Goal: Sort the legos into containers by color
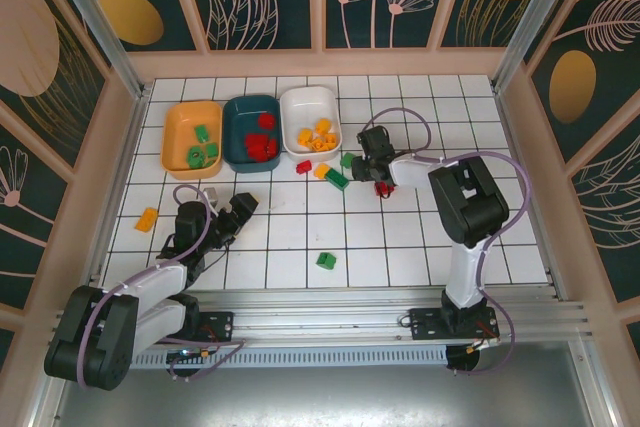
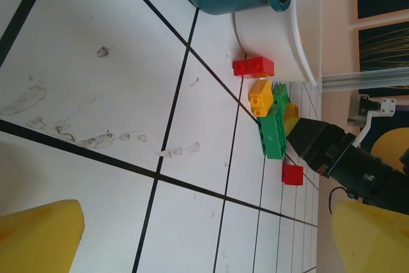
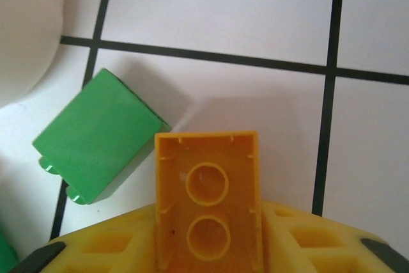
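Observation:
My right gripper [image 3: 208,225] is shut on a yellow-orange lego [image 3: 208,190], whose hollow underside faces the camera. Just left of it a green lego [image 3: 96,135] lies on the floor by the white container [image 3: 25,23]. From above, the right gripper [image 1: 362,155] sits right of the white container [image 1: 310,102], beside a green lego [image 1: 347,159]. The left gripper [image 1: 240,205] is open over bare tiles, its yellow fingers [image 2: 38,234] wide apart. Ahead of it lie a red lego [image 2: 254,66], an orange one [image 2: 261,96], a long green one [image 2: 273,129] and a red cube [image 2: 293,174].
The orange container [image 1: 178,117] holds green legos, the teal container [image 1: 240,107] red ones, the white one yellow-orange ones. A green lego [image 1: 326,260] lies at centre front and an orange one [image 1: 147,218] at far left. Wooden walls surround the tiled floor.

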Controlling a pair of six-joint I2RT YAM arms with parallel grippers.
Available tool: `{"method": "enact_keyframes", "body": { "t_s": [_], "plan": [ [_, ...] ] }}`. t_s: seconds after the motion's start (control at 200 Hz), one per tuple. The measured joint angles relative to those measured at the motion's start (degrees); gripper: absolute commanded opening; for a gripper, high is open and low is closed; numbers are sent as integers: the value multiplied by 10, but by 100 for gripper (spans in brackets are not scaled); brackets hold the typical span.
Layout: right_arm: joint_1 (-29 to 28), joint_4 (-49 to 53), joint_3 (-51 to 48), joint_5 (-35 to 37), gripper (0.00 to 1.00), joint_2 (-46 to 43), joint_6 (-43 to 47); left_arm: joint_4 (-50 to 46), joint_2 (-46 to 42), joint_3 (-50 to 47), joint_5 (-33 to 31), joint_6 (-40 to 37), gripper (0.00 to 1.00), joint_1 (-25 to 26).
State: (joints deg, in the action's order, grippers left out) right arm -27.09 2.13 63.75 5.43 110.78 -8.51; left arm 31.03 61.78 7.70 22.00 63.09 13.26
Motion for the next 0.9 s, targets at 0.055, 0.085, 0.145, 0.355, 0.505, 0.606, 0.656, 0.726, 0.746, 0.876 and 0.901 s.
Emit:
{"method": "enact_keyframes", "body": {
  "t_s": [0.055,0.085,0.145,0.355,0.505,0.606,0.656,0.726,0.746,0.876,0.901],
  "plan": [
    [0,-5,0,-3,32,0,0,0,0,1,0,0,98,0],
    [0,-6,-1,-4,31,0,1,-1,0,2,0,0,99,0],
    [0,-7,-3,-4,30,-3,1,-1,2,5,0,0,98,0],
    [-8,0,-27,-2,28,-93,-15,-38,0,25,-14,-16,98,0],
    [-56,-6,35,-5,28,-107,-28,-128,-79,51,-95,-21,99,0],
    [-90,-9,132,-12,29,-38,-27,-189,-121,77,-153,-14,99,0],
    [-99,-10,172,-16,31,-2,-27,-220,-132,89,-180,-5,98,0],
    [-103,-7,221,-22,35,48,-27,-267,-147,104,-218,15,99,0],
    [-103,-5,234,-24,37,63,-27,-279,-151,107,-227,20,99,0],
    [-95,30,298,-27,62,125,-24,-348,-176,121,-271,40,99,0],
    [-94,35,305,-27,64,130,-21,-355,-179,123,-275,41,99,0]
  ]
}}
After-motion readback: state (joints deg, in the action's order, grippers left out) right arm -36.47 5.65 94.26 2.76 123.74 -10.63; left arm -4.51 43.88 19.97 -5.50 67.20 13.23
